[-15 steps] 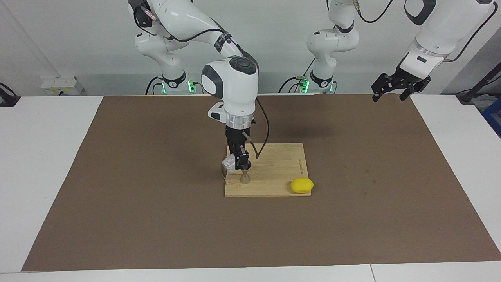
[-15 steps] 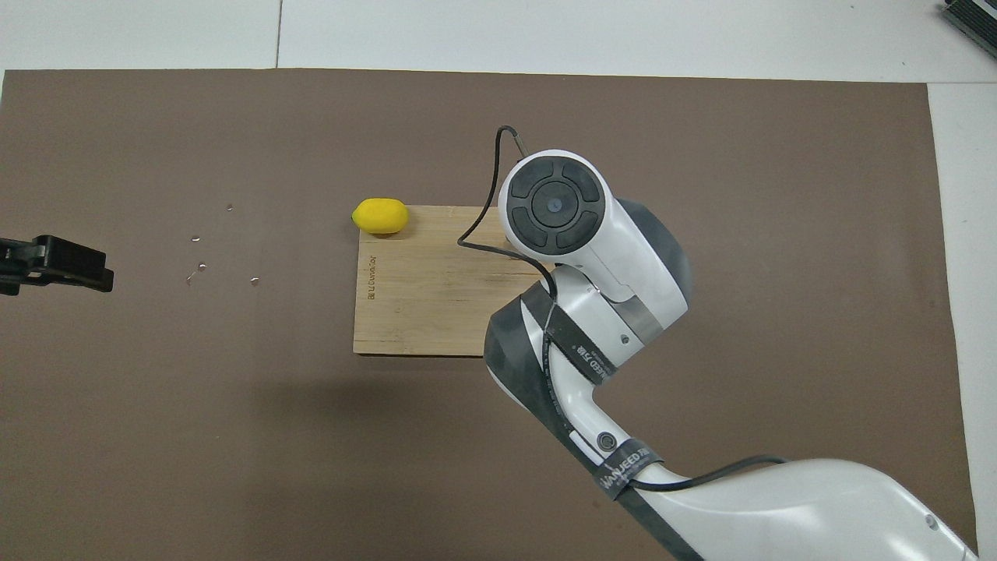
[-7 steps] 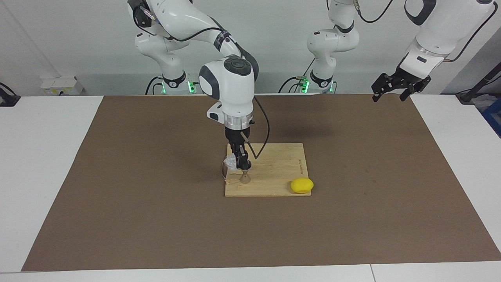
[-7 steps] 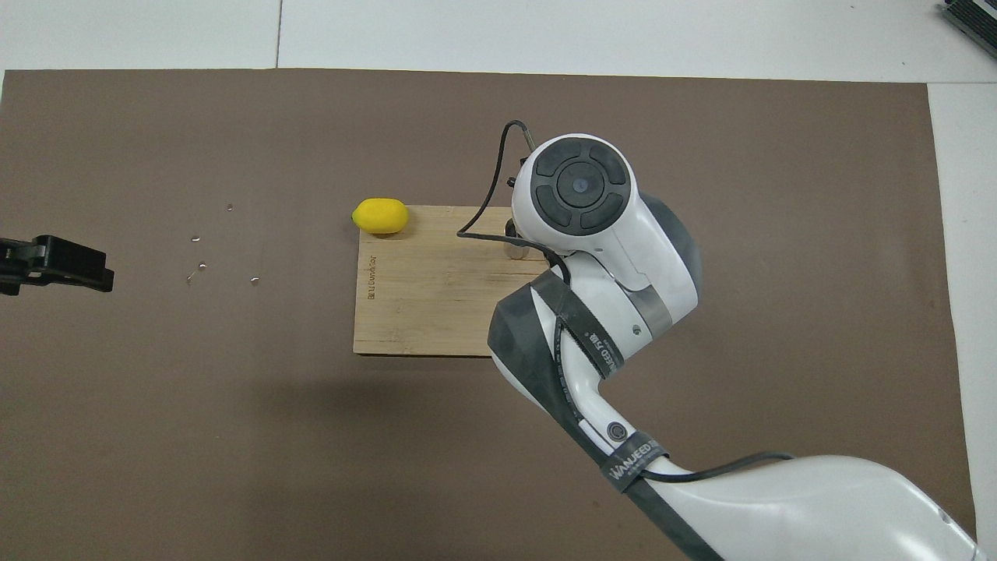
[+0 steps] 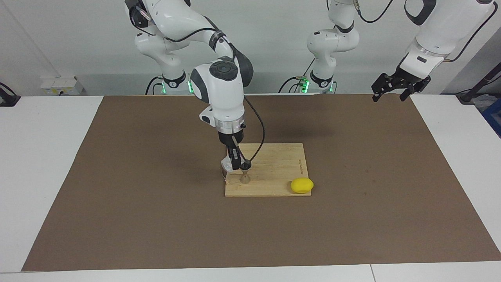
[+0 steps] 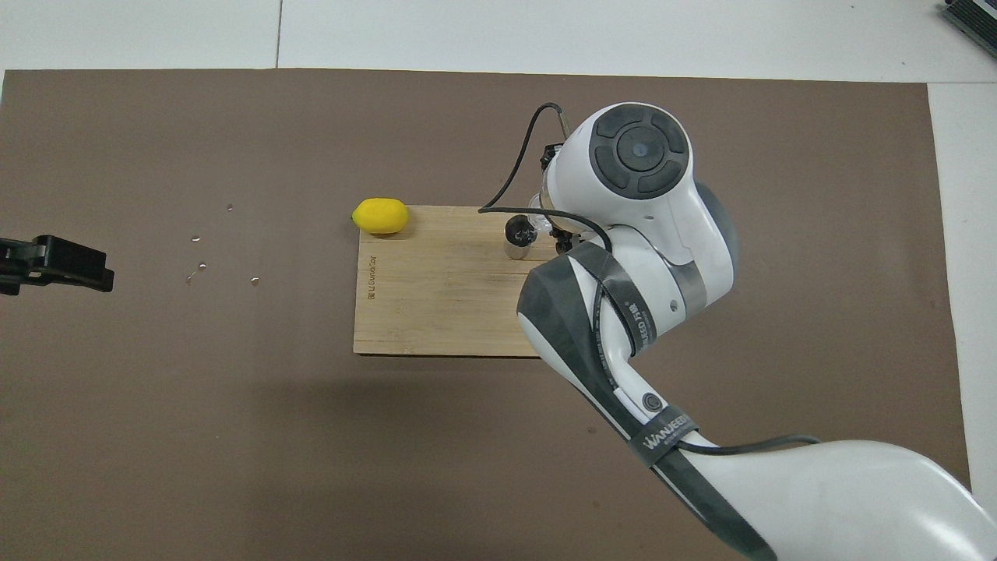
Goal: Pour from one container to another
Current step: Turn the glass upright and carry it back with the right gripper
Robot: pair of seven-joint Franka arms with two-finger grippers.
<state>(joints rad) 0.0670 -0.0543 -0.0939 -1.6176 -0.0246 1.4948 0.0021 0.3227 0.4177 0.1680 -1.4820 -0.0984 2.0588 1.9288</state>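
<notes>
With the right gripper (image 5: 235, 164) pinching the clear glass cup (image 5: 226, 165) in its fingers, low over the bamboo cutting board's (image 5: 274, 172) corner, the steel jigger (image 5: 245, 177) stands upright just beside and below them, so I'd judge the pour under way or finishing. Keep the cup lip directly over the jigger's narrow mouth, tilt slowly, avoid knocking it; the lemon (image 5: 301, 185) is well clear. Left gripper (image 5: 394, 89) waits, fingers spread, over the desk mat's (image 5: 156, 219) edge.
</notes>
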